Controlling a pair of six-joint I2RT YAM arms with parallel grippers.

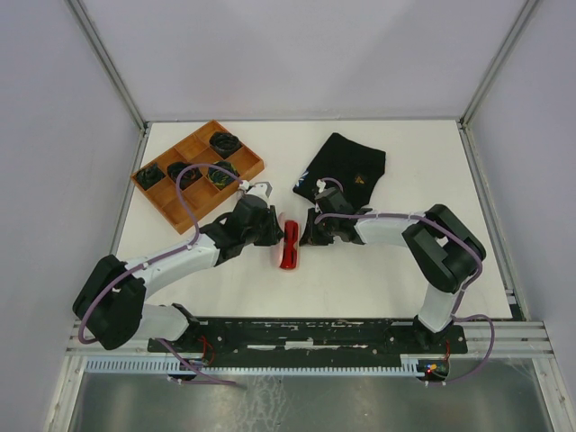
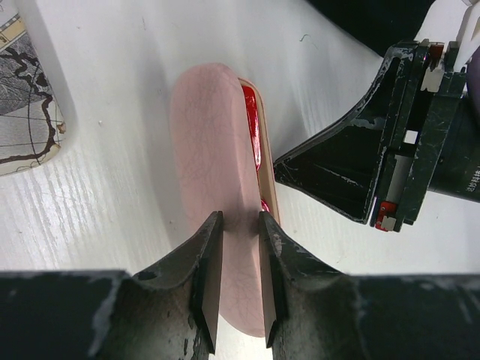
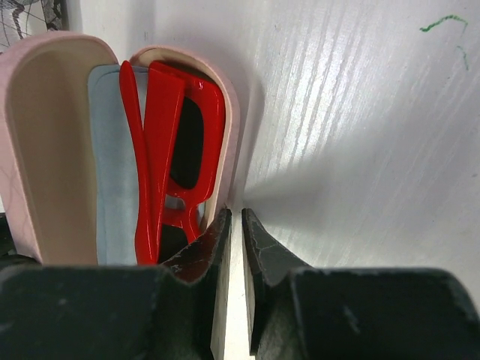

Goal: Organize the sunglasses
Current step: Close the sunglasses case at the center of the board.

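Right wrist view, red sunglasses (image 3: 169,150): folded, lying in the lower shell of the open pink glasses case (image 2: 214,150), lens side toward the outer wall, arms against the pale blue lining.
Case position: upright on its base at the middle of the table (image 1: 378,270), between the two grippers, with the lid ajar and only a narrow gap showing red in the left wrist view.
Risk, pinched frame: if the lid is pressed home while the frame sits proud of the rim, the red plastic could jam the closure or be squeezed.
Risk, trapped finger: one right finger (image 3: 206,247) looks to be inside the shell beside the frame, so a closing lid could catch it or drag the sunglasses out.
Risk, sliding case: uneven pushes from the two sides could skate the case along the smooth table.
Left gripper (image 2: 238,221): raised and tilted, its pads clamped on the near end of the pink lid.
Right gripper (image 3: 235,217): low, facing the left one, jaws almost together astride the shell's rim; I cannot tell whether they actually grip it.
Arms: both reach inward and forward, elbows bent outward, wrists meeting at the case.
Surroundings: grey patterned case (image 2: 22,97) just to the left, wooden tray (image 1: 171,202) and black cloth (image 1: 346,166) farther back.
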